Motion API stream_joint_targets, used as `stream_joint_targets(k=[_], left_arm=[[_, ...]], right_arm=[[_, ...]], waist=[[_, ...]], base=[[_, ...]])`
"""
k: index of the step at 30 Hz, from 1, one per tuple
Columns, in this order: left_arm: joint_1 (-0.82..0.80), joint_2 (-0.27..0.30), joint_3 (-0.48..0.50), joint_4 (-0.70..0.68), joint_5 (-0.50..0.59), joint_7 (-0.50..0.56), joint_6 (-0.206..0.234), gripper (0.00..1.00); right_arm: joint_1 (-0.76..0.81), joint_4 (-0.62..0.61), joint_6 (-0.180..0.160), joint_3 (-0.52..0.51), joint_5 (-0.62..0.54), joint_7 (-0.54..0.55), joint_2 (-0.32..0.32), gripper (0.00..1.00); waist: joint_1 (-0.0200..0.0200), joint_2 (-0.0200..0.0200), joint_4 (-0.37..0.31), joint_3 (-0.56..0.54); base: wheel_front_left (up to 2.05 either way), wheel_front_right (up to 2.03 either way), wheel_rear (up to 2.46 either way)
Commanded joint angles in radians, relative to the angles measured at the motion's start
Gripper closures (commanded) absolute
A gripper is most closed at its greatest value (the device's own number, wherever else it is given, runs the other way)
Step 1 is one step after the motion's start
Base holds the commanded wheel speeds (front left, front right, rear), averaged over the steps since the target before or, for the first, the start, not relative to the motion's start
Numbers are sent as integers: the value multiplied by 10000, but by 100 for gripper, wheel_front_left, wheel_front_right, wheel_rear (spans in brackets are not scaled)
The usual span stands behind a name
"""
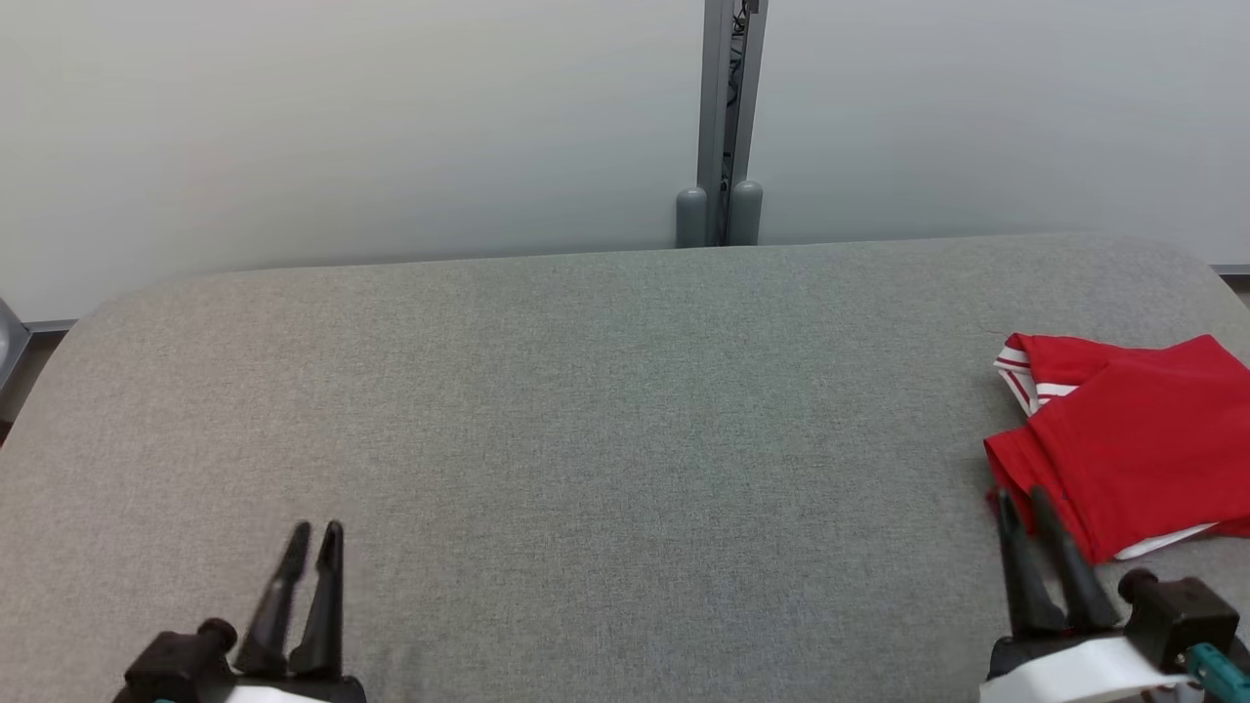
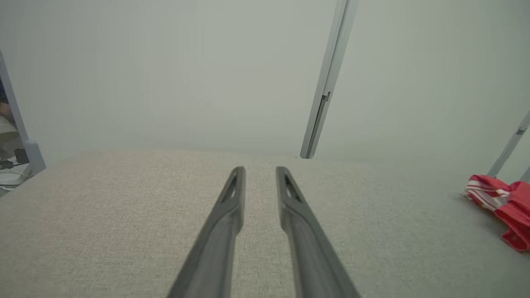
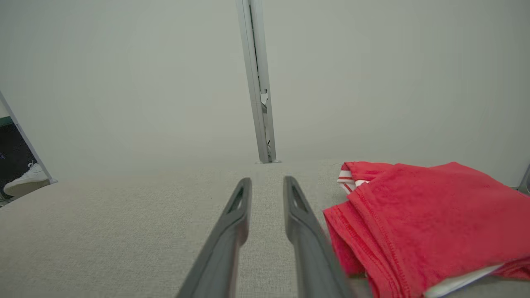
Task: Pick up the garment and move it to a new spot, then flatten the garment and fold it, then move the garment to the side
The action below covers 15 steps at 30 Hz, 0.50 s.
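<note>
Cloth garment point(image 1: 1133, 439), matt woven table point(image 1: 586, 439)

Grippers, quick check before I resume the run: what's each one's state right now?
Left gripper: open, empty.
Right gripper: open, empty, beside the red garment.

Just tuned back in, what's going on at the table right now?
Nothing is being handled at this moment. The red garment lies folded near the right edge of the grey table, with white striped trim showing at its far end. The right end effector sits beside the garment's near left corner, fingers slightly apart and empty; whether it touches the cloth is unclear. The left end effector is at the lower left, also parted and empty, far from the garment.
</note>
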Motion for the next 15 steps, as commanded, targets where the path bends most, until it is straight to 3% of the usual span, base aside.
stream_joint_targets(k=[1, 15], left_arm=[[88, -48, -19, 129, -12, 27, 0, 100], [-251, -84, 153, 269, -2469, 679, 0, 100]], right_arm=[[111, 113, 0, 4, 11, 21, 48, 100], [-107, 214, 0, -170, 2667, 650, -12, 100]], waist=[[0, 0, 0, 0], [0, 0, 0, 27]], base=[[0, 0, 0], [0, 0, 0]])
